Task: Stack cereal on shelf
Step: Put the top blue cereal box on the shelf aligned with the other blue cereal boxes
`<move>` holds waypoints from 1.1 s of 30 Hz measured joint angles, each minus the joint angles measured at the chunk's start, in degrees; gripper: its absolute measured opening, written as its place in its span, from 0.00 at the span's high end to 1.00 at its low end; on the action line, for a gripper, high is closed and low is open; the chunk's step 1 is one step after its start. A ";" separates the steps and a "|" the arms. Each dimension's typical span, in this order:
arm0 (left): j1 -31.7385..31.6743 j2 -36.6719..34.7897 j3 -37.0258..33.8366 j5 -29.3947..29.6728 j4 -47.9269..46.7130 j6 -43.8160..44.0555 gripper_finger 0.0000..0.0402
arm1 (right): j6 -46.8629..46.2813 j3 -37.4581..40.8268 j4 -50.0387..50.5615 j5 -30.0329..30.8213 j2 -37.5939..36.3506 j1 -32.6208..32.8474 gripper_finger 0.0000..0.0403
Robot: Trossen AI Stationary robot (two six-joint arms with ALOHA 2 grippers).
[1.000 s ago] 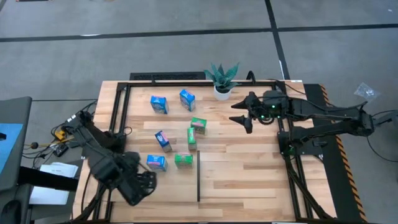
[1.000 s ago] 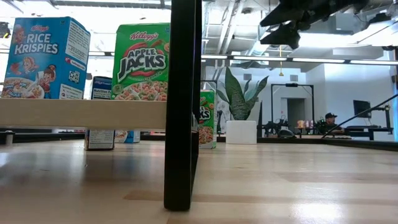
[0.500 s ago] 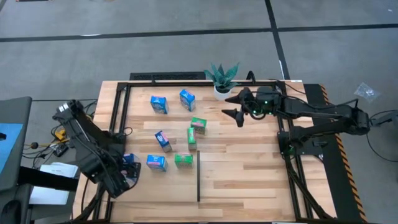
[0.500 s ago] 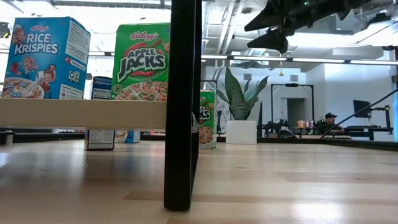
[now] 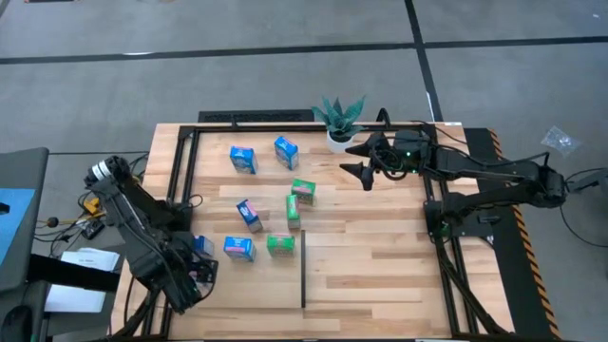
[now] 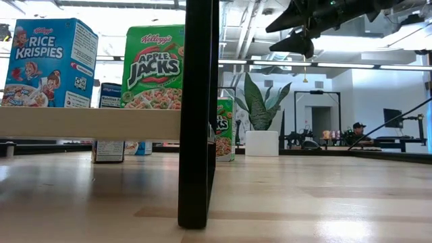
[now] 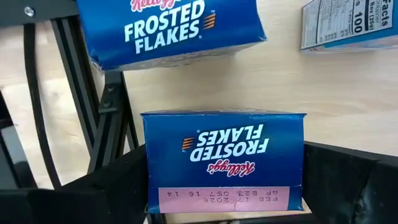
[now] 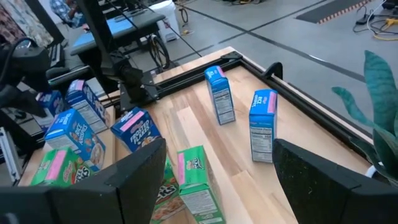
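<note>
I am holding my left gripper point(image 7: 224, 208) at the counter's point(image 5: 380, 256) near-left corner, its fingers standing wide on either side of a Frosted Flakes box point(image 7: 224, 158). In the left wrist view the box sits between the two fingers with its dated end flap toward the camera; whether the pads are pressing its sides I cannot tell. A second Frosted Flakes box point(image 7: 171, 28) is standing just beyond it.

Judgement on handling: small cardboard carton, light, stiff along its edges but soft across the broad faces, with glossy print that may slip. I am judging the narrow sides near mid-height as the place to take hold, squeezing gently so the panels do not buckle.

I am hovering my right gripper point(image 5: 364, 161) above the far side of the counter, beside the potted plant point(image 5: 339, 119), fingers apart and empty. The other cereal boxes point(image 5: 271, 199) are scattered mid-counter, well apart from it. The shelf point(image 6: 88, 123) in the low view is carrying a Rice Krispies box point(image 6: 47, 62) and an Apple Jacks box point(image 6: 154, 66).
</note>
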State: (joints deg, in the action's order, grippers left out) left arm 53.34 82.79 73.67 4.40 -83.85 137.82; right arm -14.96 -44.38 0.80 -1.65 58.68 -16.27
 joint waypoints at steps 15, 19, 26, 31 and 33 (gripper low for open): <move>0.29 2.53 0.13 1.73 -1.06 -0.09 0.21 | -0.04 0.00 0.04 -1.45 0.02 0.00 0.21; 0.24 2.57 0.11 2.51 -1.54 -0.04 0.21 | -0.06 0.00 0.03 -1.51 0.02 0.00 0.21; 0.11 2.68 0.52 3.38 -2.19 0.09 0.21 | -0.06 0.00 0.02 -1.53 0.02 0.00 0.21; 0.14 2.68 0.55 4.01 -4.08 0.24 0.21 | -0.06 0.00 0.02 -1.53 0.02 0.00 0.21; 0.14 2.68 0.57 4.07 -4.30 0.24 0.21 | -0.08 0.00 0.02 -1.53 0.02 0.00 0.21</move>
State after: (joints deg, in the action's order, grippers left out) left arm 53.47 85.47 74.24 8.46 -88.15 138.06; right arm -15.04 -44.38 0.82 -3.18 58.70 -16.27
